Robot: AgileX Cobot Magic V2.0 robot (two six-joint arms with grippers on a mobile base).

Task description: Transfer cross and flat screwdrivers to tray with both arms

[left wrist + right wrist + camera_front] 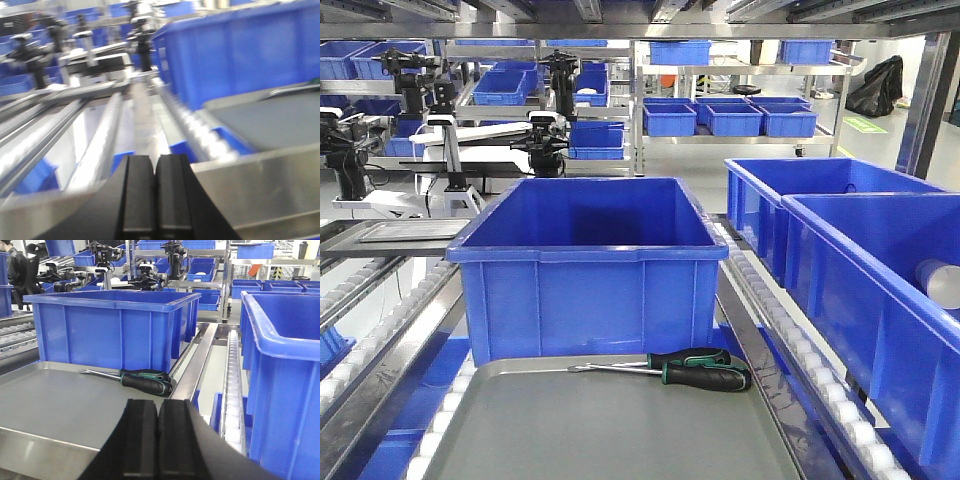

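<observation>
Two screwdrivers with black and green handles [705, 368] lie side by side on the grey metal tray [570, 430], near its far right corner, shafts pointing left. They also show in the right wrist view [145, 381]. My right gripper [158, 412] is shut and empty, low over the tray's [55, 400] near right edge, well short of the screwdrivers. My left gripper [155, 165] is shut and empty, low beside the tray's [270, 125] left rim; that view is blurred. Neither gripper shows in the front view.
A large blue bin [590, 265] stands just behind the tray. More blue bins [860, 270] line the right side. Roller rails [800, 350] run along both sides of the tray. Shelves with blue bins and other robot arms [450, 140] stand in the background.
</observation>
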